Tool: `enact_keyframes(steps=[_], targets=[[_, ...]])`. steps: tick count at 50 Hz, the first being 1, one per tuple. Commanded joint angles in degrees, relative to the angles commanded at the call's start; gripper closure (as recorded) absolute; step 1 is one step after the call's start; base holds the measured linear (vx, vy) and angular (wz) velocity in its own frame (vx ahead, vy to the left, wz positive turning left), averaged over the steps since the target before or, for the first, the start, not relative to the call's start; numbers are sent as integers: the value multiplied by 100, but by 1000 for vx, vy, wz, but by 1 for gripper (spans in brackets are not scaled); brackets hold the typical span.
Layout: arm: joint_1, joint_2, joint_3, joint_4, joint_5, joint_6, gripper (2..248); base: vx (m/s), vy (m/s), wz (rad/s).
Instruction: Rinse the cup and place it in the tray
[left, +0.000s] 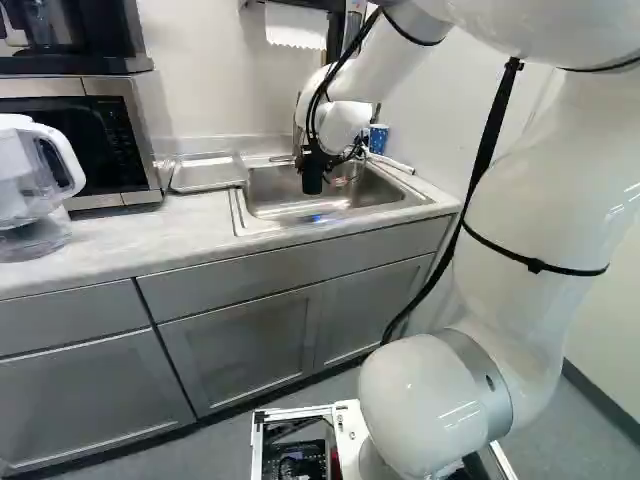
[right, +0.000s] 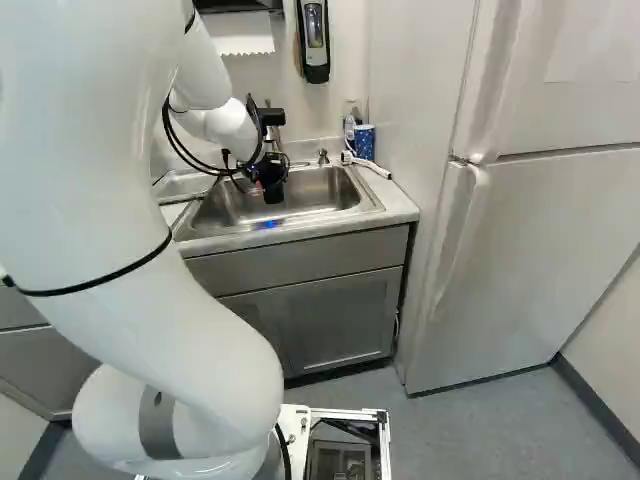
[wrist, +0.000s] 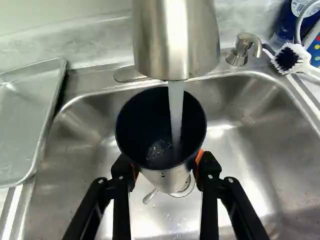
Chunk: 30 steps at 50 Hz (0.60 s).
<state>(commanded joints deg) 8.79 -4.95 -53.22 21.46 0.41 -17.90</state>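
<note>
Cup (wrist: 157, 132), one, dark inside: directly between the fingers of the gripper (right: 262, 175), mouth toward the wrist camera, over the sink basin and below the faucet. Gripper, one, with two fingers: clamped on the cup from opposite sides, orange pads showing beside its wall. Faucet (wrist: 175, 40), one, metal: a single stream of water (wrist: 176, 107) fell into the cup. Sink (wrist: 250, 135), one, steel. Tray (wrist: 22, 125), one, metal: lay beside the sink, well apart from the cup. Soap dispenser (wrist: 242, 47), one; scrub brush (wrist: 292, 57), one: both stood or lay near the sink's rim. Microwave (left: 95, 130), one. Pitcher (left: 35, 170), one, clear.
</note>
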Motion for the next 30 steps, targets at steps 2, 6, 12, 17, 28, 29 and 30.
enact_keyframes(steps=[2,6,12,17,28,29,30], targets=[[0,0,0,0,0,0,127,0,0,0],[0,0,0,0,0,0,127,0,0,0],[0,0,0,0,0,0,127,0,0,0],[0,0,0,0,0,0,127,0,0,0],[0,0,0,0,0,0,127,0,0,0],[0,0,0,0,0,0,127,0,0,0],[0,0,0,0,0,0,127,0,0,0]])
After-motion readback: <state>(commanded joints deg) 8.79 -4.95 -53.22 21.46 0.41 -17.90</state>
